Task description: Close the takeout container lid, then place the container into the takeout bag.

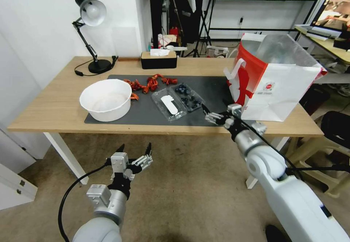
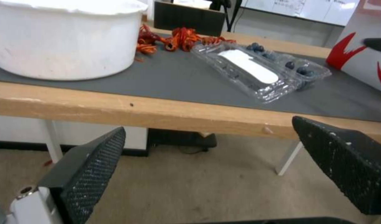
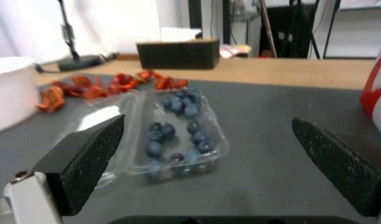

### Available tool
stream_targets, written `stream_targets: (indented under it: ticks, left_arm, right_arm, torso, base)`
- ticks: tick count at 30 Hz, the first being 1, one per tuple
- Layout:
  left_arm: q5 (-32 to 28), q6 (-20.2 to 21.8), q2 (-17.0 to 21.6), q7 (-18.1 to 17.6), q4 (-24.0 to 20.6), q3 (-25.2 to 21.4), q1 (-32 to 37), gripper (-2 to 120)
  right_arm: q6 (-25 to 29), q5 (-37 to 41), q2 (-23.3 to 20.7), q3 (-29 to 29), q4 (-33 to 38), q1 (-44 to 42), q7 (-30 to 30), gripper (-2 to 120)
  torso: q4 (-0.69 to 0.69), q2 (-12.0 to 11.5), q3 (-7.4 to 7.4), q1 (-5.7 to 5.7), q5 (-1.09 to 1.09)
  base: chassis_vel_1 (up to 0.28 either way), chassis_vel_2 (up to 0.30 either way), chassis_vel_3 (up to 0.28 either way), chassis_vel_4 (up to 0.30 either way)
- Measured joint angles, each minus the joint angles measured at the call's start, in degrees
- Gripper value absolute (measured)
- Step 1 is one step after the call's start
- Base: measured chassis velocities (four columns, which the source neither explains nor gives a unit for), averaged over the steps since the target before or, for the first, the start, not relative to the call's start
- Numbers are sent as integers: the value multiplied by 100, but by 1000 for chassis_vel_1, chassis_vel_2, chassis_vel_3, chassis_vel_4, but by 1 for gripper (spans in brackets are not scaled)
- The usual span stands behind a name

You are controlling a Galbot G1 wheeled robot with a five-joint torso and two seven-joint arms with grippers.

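Head view: lid (image 1: 168,104) label blank; right claw (image 1: 205,113) and left claw (image 1: 133,149) both open.

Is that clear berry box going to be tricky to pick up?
Probably. The takeout container looks like thin clear plastic, so it may flex. Its lid lies open; loose blueberries could roll out if tipped.

Both arms white with silver wrist joints, black cables looping alongside. Left gripper (image 1: 135,150) and right gripper (image 1: 204,113): silver knuckles, black fingers (image 2: 91,172) with diamond-textured pads, white-flecked.
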Motion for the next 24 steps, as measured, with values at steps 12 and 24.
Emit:
stream_targets:
  ticks: [12,24]
  left_arm:
    - [-36,-7,11,-33,111,-48,-22,100]
    - [-76,-47,27,-58,121,-65,-13,100]
  right_arm:
    - [-1788,279,74,-995,-860,1853,971,100]
    - [-2907,368,184,-1601,-1329,2573,1432,100]
  torso:
    - [1,0,0,0,0]
    - [-1,0,-1,0,-1]
  base:
    - [0,0,0,0]
    - [0,0,0,0]
